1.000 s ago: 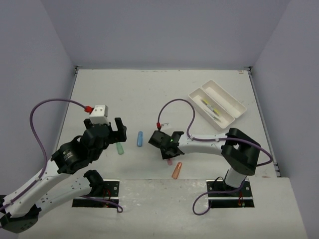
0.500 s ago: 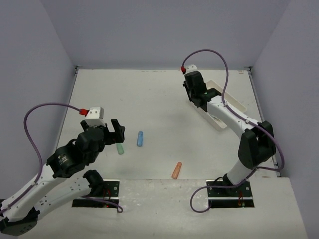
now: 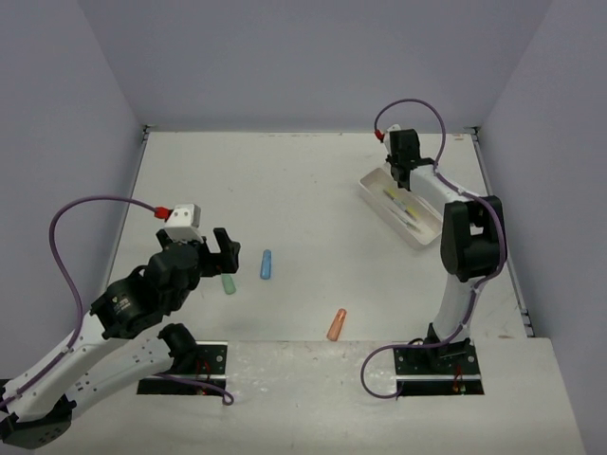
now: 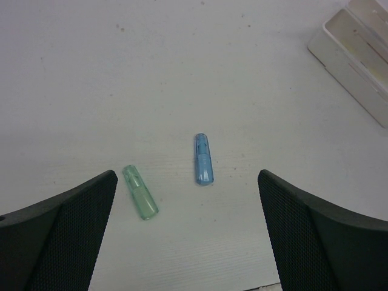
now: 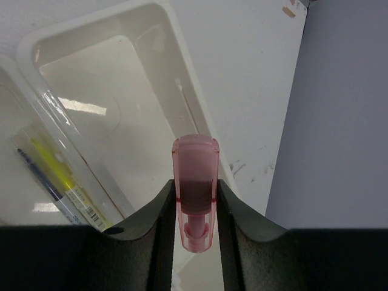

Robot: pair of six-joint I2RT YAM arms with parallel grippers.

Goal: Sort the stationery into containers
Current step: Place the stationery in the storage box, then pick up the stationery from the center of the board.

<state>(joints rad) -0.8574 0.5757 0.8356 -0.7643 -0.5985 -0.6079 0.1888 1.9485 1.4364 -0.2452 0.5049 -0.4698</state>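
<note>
The orange piece [image 3: 337, 324] lies alone on the table [image 3: 285, 180], nearest the arm bases. Farther in, the green piece [image 4: 140, 192] and the blue piece [image 4: 204, 159] lie near each other but apart. The left gripper [image 4: 188, 182] hangs above them with its jaws spread as wide as they go, holding nothing. In its wrist view only the dark inner faces of its fingers [image 4: 66, 224] show, cut off by the frame's lower edge.

At the far right the white tray [image 3: 372, 192] sits at an angle. From above, the right arm covers much of its far compartment. The right gripper [image 5: 195, 200] is closed part way on a pink piece [image 5: 195, 163] and holds it above that compartment. The piece's lower end shows between the fingers, but from above it cannot be seen. The other compartment holds a yellow pen [image 5: 57, 173] and a dark pen [image 5: 36, 173], their ends hidden behind the gripper.
</note>
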